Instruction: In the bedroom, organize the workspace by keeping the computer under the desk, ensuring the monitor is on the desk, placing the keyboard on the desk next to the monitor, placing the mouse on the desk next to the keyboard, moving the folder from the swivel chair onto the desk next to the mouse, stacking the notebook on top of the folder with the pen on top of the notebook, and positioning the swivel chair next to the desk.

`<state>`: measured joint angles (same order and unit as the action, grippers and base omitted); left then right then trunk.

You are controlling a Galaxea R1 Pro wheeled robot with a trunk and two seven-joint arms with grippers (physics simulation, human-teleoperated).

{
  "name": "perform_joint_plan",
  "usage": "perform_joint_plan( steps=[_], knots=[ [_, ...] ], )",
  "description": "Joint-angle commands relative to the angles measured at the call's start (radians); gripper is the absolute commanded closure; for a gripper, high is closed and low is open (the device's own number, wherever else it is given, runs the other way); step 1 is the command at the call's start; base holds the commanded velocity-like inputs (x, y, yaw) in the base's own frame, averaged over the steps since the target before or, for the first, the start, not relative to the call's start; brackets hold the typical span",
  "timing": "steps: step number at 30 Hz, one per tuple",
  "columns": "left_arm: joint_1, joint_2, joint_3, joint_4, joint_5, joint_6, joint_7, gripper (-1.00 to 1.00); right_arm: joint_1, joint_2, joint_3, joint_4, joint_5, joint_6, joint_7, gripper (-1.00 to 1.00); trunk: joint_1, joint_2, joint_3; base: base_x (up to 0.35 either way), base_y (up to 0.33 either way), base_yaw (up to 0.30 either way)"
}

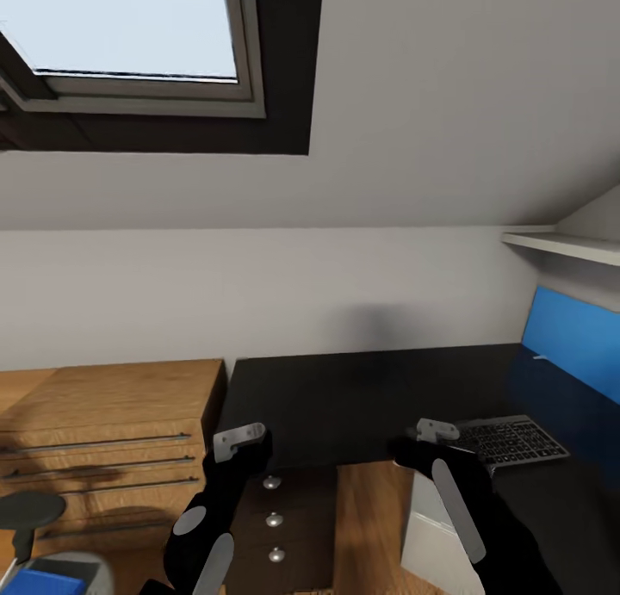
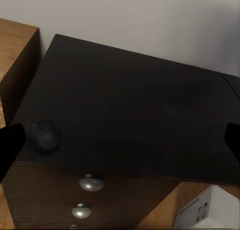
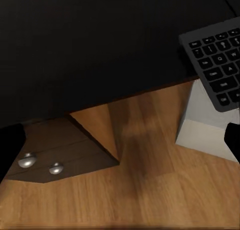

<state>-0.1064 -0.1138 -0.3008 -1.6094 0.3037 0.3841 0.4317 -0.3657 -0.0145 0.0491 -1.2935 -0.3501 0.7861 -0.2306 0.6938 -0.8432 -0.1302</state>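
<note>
Black desk [image 1: 362, 397] is lying dead ahead; keyboard [image 1: 510, 440] is sitting on it at 3 o'clock, mouse [image 2: 44, 135] probably near the left gripper [image 1: 239, 441]. Both grippers are hanging empty, right gripper [image 1: 437, 430] too; jaw width unclear. Next: fetching the blue folder [image 1: 39, 582] at 7 o'clock

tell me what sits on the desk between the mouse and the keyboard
Nothing: the left wrist view shows bare black desk beyond the mouse; the head view shows the same up to the keyboard.
</note>
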Motion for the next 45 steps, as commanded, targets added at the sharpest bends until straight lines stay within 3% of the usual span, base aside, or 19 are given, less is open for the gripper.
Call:
perform_joint_plan(
  steps=[1, 12, 30, 45],
  knots=[
    [-0.001, 0.000, -0.001, -0.001, 0.009, 0.002, 0.009, -1.00, -0.001, -0.001, 0.002, -0.001, -0.010, 0.003, -0.010, -1.00, 0.000, -0.002, -0.003, -0.257, 0.189, 0.000],
    [-0.001, 0.000, -0.001, -0.001, 0.009, 0.002, 0.009, -1.00, -0.001, -0.001, 0.002, -0.001, -0.010, 0.003, -0.010, -1.00, 0.000, -0.002, -0.019, -0.221, 0.122, 0.000],
    [-0.001, 0.000, -0.001, -0.001, 0.009, 0.002, 0.009, -1.00, -0.001, -0.001, 0.000, 0.000, -0.009, 0.002, -0.031, -1.00, 0.000, -0.002, -0.022, -0.007, 0.002, -0.083],
    [-0.001, 0.000, -0.001, -0.001, 0.009, 0.001, 0.009, -1.00, -0.001, 0.001, 0.003, 0.084, -0.016, -0.150, -0.115, -1.00, 0.000, -0.002, -0.010, -0.010, 0.040, -0.215]
  ],
)
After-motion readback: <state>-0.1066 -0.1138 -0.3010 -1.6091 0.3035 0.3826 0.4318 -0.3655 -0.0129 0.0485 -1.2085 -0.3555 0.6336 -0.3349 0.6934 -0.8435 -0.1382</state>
